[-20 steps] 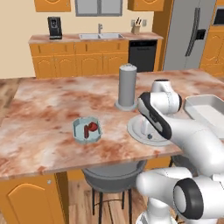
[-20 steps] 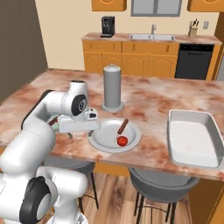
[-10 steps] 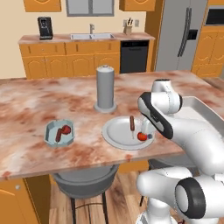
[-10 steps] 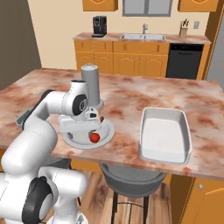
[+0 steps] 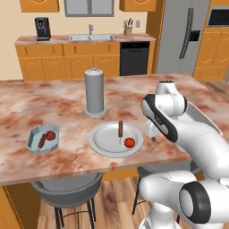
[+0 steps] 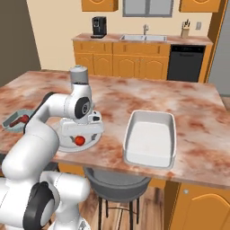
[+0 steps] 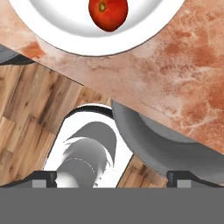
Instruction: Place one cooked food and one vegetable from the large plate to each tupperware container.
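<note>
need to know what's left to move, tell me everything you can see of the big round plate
The large plate is wide, round, light grey with a shallow raised rim, lying flat near the marble counter's front edge, in front of the upright grey cylinder. On it lie one brown sausage stick and one red tomato, apart.

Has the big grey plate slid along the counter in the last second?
No. The large plate sits just in front of the upright grey cylinder as before; the whole view shifted because the base drove.
</note>
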